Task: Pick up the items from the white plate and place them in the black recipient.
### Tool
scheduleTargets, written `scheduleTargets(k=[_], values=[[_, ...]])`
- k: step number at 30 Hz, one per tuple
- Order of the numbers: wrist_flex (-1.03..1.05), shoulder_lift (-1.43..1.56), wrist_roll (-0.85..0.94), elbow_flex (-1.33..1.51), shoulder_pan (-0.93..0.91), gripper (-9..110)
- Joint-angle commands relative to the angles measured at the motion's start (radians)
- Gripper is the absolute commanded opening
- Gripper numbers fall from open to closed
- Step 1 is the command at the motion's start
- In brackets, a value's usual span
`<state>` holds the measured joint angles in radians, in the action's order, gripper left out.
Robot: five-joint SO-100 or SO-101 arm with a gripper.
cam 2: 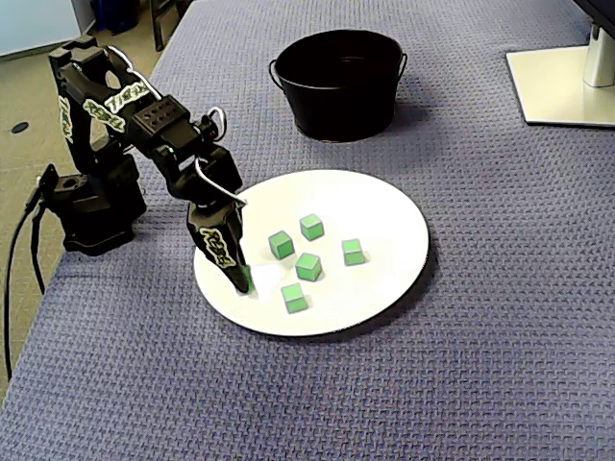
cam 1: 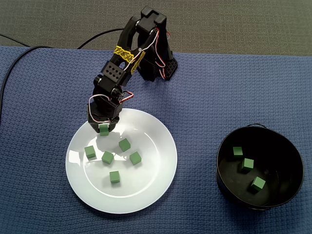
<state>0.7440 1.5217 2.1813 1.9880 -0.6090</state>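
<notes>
- My pincer (cam 1: 104,127) is pinched narrow on one small green cube (cam 1: 104,130), at the upper left edge of the glossy round white plate (cam 1: 146,195) in a fixed view. The tips sit low, and I cannot tell whether the cube is clear of the plate's surface.
- In a fixed view from the side, only a sliver of that cube (cam 2: 248,279) shows beside my fingertip. The hold may be on a corner, so the cube could twist out as I lift.
- Five more green cubes lie loose mid-plate, the nearest (cam 1: 90,152) just below my tips. A low sweep would knock it.
- The round black bucket (cam 1: 280,151) stands well apart at the lower right, holding three green cubes. Its wall is tall, so if I carry too low I may strike the rim or drop the cube on the blue woven cloth (cam 1: 219,87).
- Pressing down near the plate's edge could tip or slide it.
</notes>
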Motion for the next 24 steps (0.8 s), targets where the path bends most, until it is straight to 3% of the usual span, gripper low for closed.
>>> scheduleTargets(k=[1,5,9,13,19,24], values=[[0.209,0.135,-0.112,-0.114,0.018,0],[0.477,0.241,-0.448,-0.370,0.106,0],[0.502,0.351,-0.946,-0.568,0.253,0],[0.537,0.428,-1.275,-0.739,0.462,0],[0.308,0.426,-1.417,-0.810,0.896,0],[0.163,0.135,-1.422,-0.888,1.134,0]])
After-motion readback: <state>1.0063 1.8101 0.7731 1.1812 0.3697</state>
